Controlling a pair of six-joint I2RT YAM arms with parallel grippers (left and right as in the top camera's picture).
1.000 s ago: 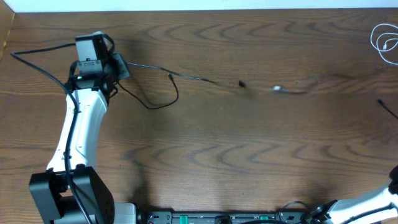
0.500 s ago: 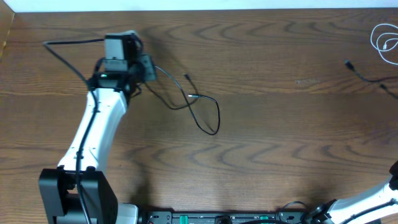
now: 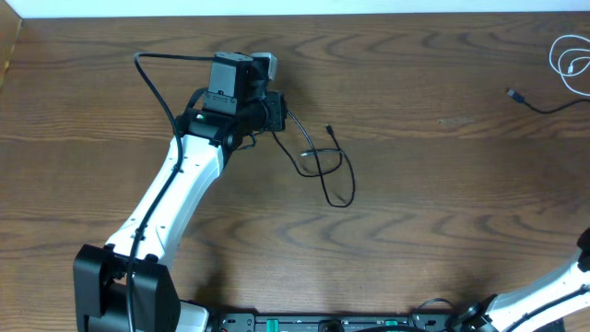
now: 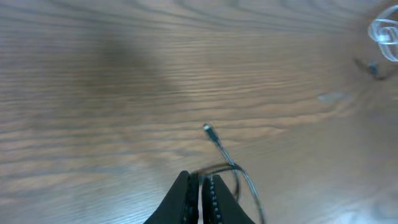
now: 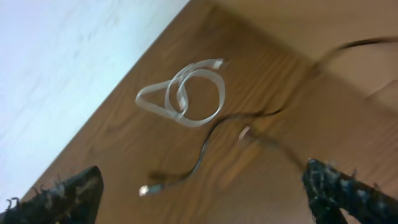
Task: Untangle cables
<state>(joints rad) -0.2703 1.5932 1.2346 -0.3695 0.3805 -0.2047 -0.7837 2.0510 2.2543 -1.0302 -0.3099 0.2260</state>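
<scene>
My left gripper (image 3: 279, 111) (image 4: 200, 184) is shut on the black cable (image 3: 324, 168) (image 4: 241, 179). The cable hangs off its tips in a slack loop, with a small plug (image 3: 330, 129) (image 4: 207, 129) just ahead. The white cable (image 3: 572, 59) (image 4: 384, 30) (image 5: 185, 97) lies coiled at the far right corner. Another thin black cord (image 3: 527, 100) (image 5: 205, 149) lies next to it, ending in a silver plug (image 5: 144, 191). My right gripper (image 5: 204, 169) hovers above that cord, open wide with nothing between its fingers. It is out of the overhead view.
The table's back edge (image 3: 369, 13) runs close behind the white coil, with white floor beyond (image 5: 56, 68). A thick black arm wire (image 3: 152, 74) arcs behind the left wrist. Part of the right arm (image 3: 553, 297) shows at the bottom right corner.
My left gripper has swung right along the back of the table. The black cable, stretched out before, now bunches in a loop beside it. The black cord at the right edge has shifted toward the white coil.
</scene>
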